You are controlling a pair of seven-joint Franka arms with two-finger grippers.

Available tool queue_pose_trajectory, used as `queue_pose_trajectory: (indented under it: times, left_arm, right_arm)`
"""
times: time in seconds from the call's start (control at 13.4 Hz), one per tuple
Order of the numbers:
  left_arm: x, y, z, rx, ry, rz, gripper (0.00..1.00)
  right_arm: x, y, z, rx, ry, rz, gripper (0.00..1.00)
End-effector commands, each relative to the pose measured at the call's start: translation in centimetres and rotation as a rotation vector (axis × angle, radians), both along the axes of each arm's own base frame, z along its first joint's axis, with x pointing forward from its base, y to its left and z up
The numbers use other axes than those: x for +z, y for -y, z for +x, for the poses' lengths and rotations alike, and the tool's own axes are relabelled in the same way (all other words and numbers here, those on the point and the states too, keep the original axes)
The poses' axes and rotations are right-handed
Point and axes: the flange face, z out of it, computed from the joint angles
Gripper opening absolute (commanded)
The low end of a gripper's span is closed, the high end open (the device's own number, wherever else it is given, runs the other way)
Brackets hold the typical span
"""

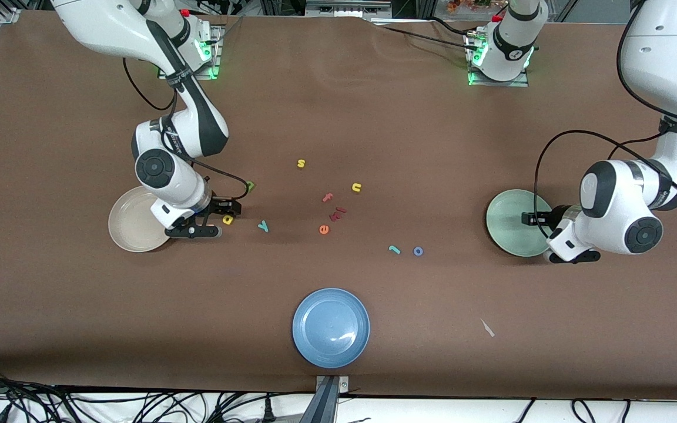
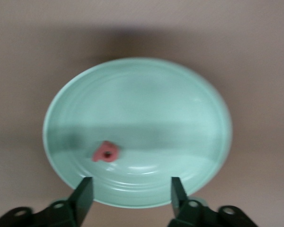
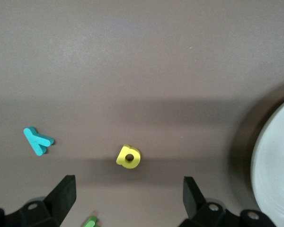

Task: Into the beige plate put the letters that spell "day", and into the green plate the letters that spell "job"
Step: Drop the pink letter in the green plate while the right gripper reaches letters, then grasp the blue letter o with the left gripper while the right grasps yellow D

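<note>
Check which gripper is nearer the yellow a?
Right. The right gripper hangs open just above the yellow a; the left gripper, open, is over the green plate.

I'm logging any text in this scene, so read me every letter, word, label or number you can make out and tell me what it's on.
"s": yellow foam letter on the brown table.
"n": yellow foam letter.
"f": pink foam letter.
"e": orange foam letter.
"y": teal foam letter.
"o": blue foam ring.
Markings on the arms are too small to read.
The plates bear no text.
</note>
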Motion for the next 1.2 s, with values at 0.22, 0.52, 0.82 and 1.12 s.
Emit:
queue_pose_trajectory:
  times: [0.22,0.52,0.82,1.12]
  left_arm:
    - [3.1,13.2,2.0,0.344,0.009,0.047,0.99]
    - [-0.2,19.4,2.7,0.574,0.068,0.095,0.89]
    - [-2.7,21.4,3.5,0.796,0.131,0.1,0.89]
    - [-3.9,24.6,6.2,0.906,0.201,0.043,0.91]
  right_arm:
    - [-3.3,0.5,-0.1,-0.078,-0.008,0.004,1.0]
    - [-4.3,-0.2,-0.5,-0.131,-0.015,-0.002,0.99]
    - [-5.2,-0.3,-0.6,-0.134,-0.02,-0.003,0.88]
    - [-5.6,-0.4,-0.6,-0.15,-0.023,-0.004,0.78]
